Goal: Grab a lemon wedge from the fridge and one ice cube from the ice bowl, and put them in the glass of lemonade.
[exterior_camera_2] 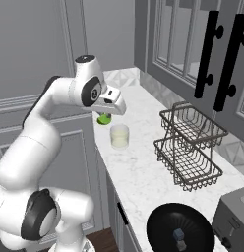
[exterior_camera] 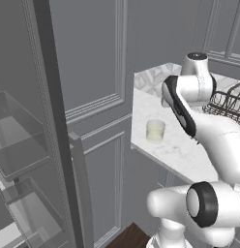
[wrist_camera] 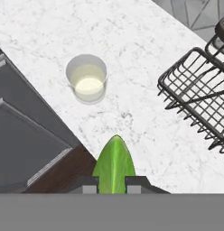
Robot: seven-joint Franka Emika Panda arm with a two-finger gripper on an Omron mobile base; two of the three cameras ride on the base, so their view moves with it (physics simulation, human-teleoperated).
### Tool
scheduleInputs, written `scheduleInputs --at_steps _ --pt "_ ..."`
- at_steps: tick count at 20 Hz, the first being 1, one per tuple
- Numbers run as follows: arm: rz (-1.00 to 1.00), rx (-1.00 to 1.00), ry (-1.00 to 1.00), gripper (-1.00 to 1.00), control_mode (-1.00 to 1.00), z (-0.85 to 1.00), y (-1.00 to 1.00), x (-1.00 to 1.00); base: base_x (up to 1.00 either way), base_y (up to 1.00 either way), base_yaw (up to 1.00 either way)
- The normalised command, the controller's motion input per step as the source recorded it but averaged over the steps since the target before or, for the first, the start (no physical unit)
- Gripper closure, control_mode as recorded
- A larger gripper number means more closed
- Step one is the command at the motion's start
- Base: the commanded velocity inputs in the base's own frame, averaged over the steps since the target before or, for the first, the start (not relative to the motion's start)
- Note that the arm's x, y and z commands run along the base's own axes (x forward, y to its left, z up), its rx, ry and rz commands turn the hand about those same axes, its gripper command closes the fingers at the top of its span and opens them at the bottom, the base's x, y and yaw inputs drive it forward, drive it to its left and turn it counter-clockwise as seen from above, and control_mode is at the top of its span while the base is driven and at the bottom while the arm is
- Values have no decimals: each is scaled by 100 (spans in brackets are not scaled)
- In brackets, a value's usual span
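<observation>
From my end I'm looking at the white marble counter (exterior_camera_2: 143,177), which is carrying everything. The glass of lemonade (exterior_camera_2: 119,136) is sitting upright near its front edge. A two-tier dark wire rack (exterior_camera_2: 189,146) is standing further along by the wall, well apart from the glass. A round black bowl (exterior_camera_2: 180,231) is resting nearer the camera, just beside a grey toaster (exterior_camera_2: 233,224).

One glass of lemonade (exterior_camera_2: 119,136), one two-tier wire rack (exterior_camera_2: 189,145), one black bowl (exterior_camera_2: 180,232) and one toaster (exterior_camera_2: 233,222) share one worktop (exterior_camera_2: 143,172).
</observation>
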Motion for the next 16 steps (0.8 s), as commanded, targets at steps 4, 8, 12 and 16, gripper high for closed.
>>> scheduleInputs --at_steps 4,8,12,16 --pt "-8 0 0 100 -100 -37 2 53 0 0 0" --pt "-7 0 -6 100 -100 -34 0 59 0 0 0" --pt "-1 2 -4 100 -100 -38 -17 56 0 0 0" --pt "0 5 -4 100 -100 -21 -23 40 0 0 0"
